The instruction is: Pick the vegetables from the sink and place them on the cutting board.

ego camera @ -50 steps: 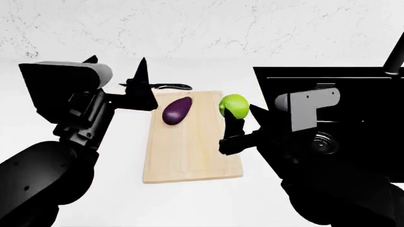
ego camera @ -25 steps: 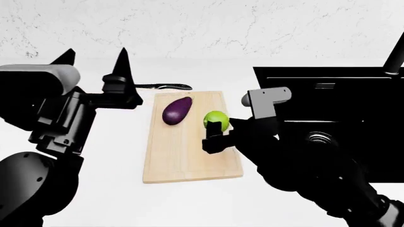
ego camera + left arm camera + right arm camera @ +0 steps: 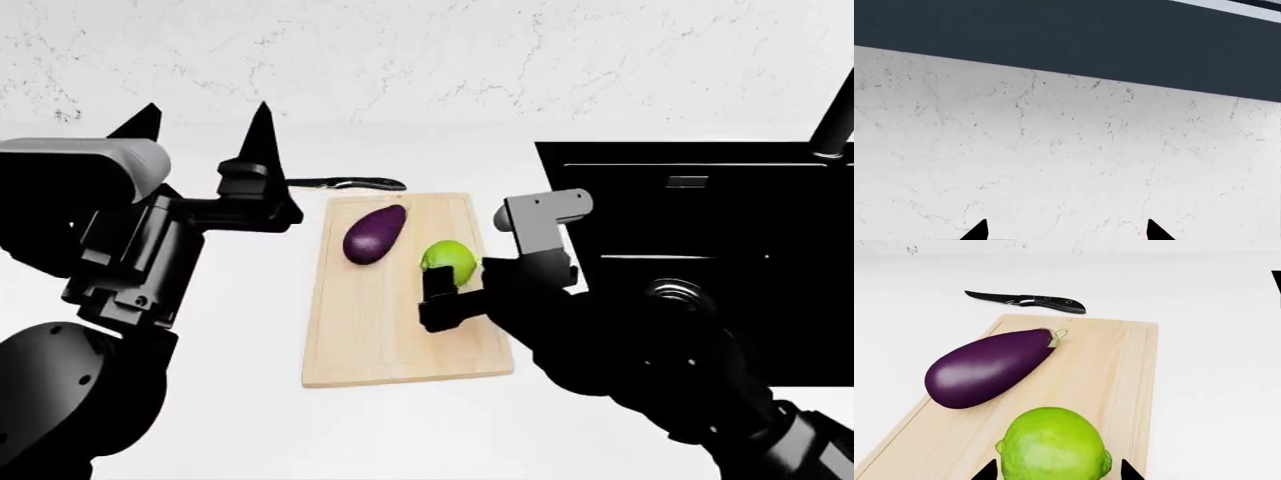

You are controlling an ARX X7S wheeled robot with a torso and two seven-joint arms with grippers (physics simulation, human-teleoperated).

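My right gripper point(image 3: 445, 295) clamps the green ball point(image 3: 450, 262) over the cutting board point(image 3: 387, 350), right of the eggplant point(image 3: 375, 233) lying on its far half. My left gripper point(image 3: 200, 125) is spread wide, empty, raised left of the knife point(image 3: 350, 183).

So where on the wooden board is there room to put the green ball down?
The near half of the cutting board is bare, below the eggplant and the green ball. The far end is crowded; the knife lies beyond it.
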